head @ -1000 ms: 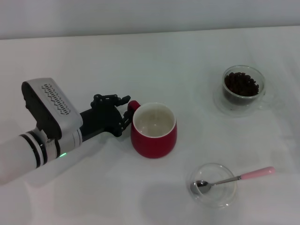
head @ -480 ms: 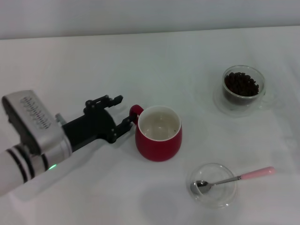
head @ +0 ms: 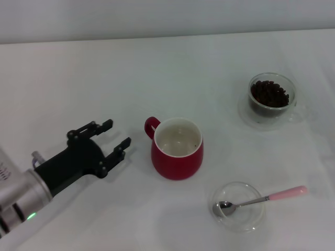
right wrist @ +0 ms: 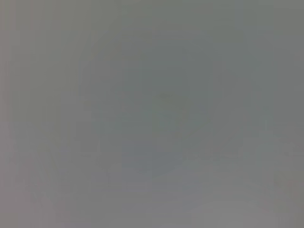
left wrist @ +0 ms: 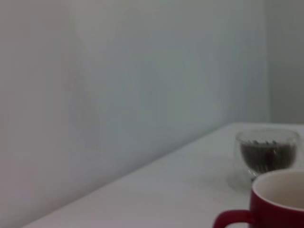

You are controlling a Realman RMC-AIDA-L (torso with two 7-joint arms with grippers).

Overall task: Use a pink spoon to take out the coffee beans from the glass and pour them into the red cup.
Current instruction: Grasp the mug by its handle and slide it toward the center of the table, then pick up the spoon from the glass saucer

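- Nearest in the head view, the spoon (head: 261, 198) lies untouched with its metal bowl resting in a shallow clear dish (head: 238, 207) and its pink handle reaching out over the rim toward the right.
- The left hand (head: 111, 140) sits low on the left, released, fingers spread and grasping nothing, near the cup's handle but apart from it.
- The cup (head: 177, 148) stands upright mid-surface (head: 172, 73), handle toward the left hand. Its white inside looks empty of beans as far as the head view shows; the left wrist view catches only its rim and handle.
- Farthest, at the right rear, the glass (head: 271, 98) stands upright and holds a full heap of beans (head: 269, 93). It stands well apart from both the cup and the spoon. It looks to sit on a clear saucer, though that is hard to tell.
- The right hand is not in view; the right wrist view shows only a plain grey field.
- Judgement: the scooping has not begun. Nothing is held and no beans have been moved. Picking up the spoon, dipping it in the glass, carrying beans across and tipping them into the cup are all left.
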